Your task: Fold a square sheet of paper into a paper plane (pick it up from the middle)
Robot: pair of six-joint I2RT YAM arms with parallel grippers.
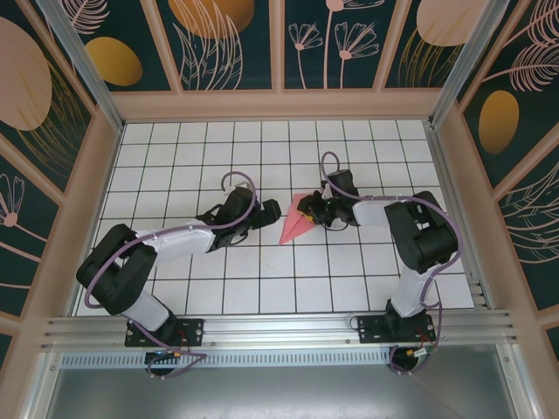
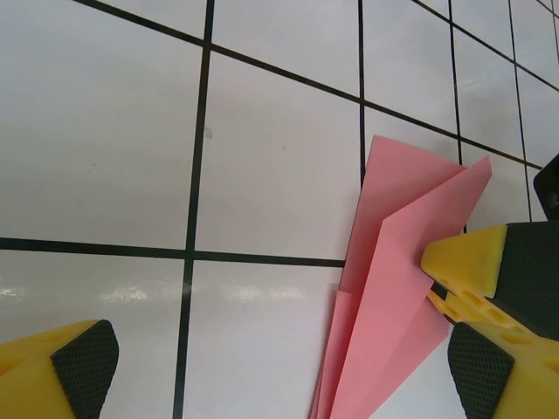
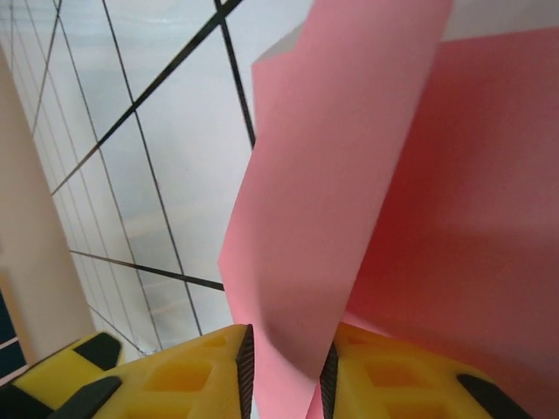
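1. We look down on a white bench (image 1: 175, 288) ruled with a black grid. It is walled on three sides, and two robot arms reach in from its near edge.
2. The paper plane (image 1: 294, 223) lies near the centre of the bench, well away from every edge. It is a narrow salmon-pink dart, with its sharp tip towards the near edge and its wide end towards the far edge.
3. The right claw (image 3: 284, 371) sits at the wide end and is closing on the plane. In its wrist view, a raised layer of pink paper stands up from the thin gap between its two yellow fingers.
4. The left claw (image 2: 266, 305) stands wide open and holds nothing, just beside the plane's left side. In its wrist view, one yellow finger overlaps the dart's long edge and the other is over bare tile. We cannot tell whether the near finger touches the paper.
5. We judge the folding to be almost done, since the sheet already has its dart shape. The step in hand looks like lifting or setting one wing layer.
6. The next move probably needs the right claw to finish its pinch without tearing the thin paper. The left claw would steady or press the body, so that the plane does not slide on the smooth bench.
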